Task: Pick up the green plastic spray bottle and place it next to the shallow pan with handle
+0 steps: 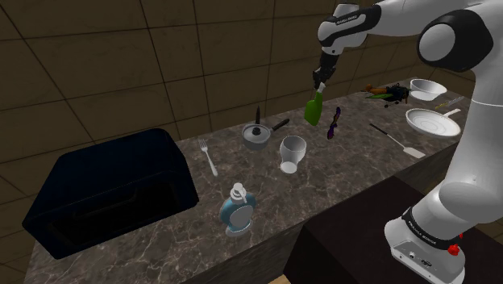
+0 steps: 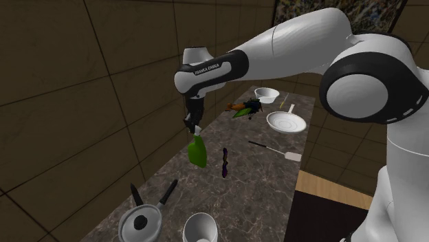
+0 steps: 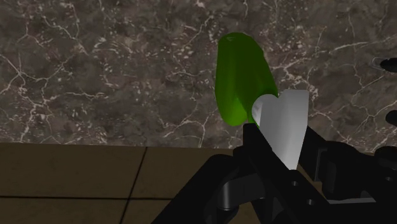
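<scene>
My gripper point(image 1: 321, 82) is shut on the white spray head point(image 3: 283, 124) of the green spray bottle point(image 1: 314, 108). The bottle point(image 2: 197, 151) hangs from the fingers above the back of the marble counter point(image 1: 355, 161), slightly tilted, its green body point(image 3: 242, 76) pointing down at the stone. A white shallow pan with a short handle point(image 1: 433, 122) lies toward the shoulder view's right, seen again as the white pan point(image 2: 287, 123). A grey lidded pan with a long dark handle point(image 1: 258, 134) sits to the bottle's left in the shoulder view, and the same grey pan point(image 2: 141, 221) is low in the second exterior view.
A clear cup point(image 1: 293, 153) stands by the grey pan. A purple utensil point(image 1: 334, 121) lies just right of the bottle. A spatula point(image 1: 399, 141), white bowl point(image 1: 427, 89), vegetables point(image 1: 385, 93), fork point(image 1: 209, 155), blue soap dispenser point(image 1: 238, 208) and dark boxy appliance share the counter. A tiled wall runs behind it.
</scene>
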{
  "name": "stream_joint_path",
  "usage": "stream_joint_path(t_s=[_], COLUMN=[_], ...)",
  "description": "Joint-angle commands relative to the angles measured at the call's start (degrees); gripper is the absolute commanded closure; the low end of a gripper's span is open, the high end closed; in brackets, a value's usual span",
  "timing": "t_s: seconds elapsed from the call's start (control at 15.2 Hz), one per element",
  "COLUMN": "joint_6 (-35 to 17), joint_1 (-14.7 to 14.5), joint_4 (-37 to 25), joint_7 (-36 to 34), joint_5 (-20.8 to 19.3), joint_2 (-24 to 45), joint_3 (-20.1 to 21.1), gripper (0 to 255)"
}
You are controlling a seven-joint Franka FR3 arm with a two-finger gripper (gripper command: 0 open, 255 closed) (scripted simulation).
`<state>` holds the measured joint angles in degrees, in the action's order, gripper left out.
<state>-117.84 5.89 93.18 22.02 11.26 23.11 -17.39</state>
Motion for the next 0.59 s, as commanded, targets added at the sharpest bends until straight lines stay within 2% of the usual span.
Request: stream_joint_path(t_s=[0.0,0.53], joint_6=[0.00,4.72], joint_1=[0.00,-0.01], joint_4=[0.01,-3.42], joint_7=[0.00,-0.68], joint_5=[0.00,-0.72], joint_2=[0.00,-1.39], joint_3=[0.00,-0.31], gripper=[255,255])
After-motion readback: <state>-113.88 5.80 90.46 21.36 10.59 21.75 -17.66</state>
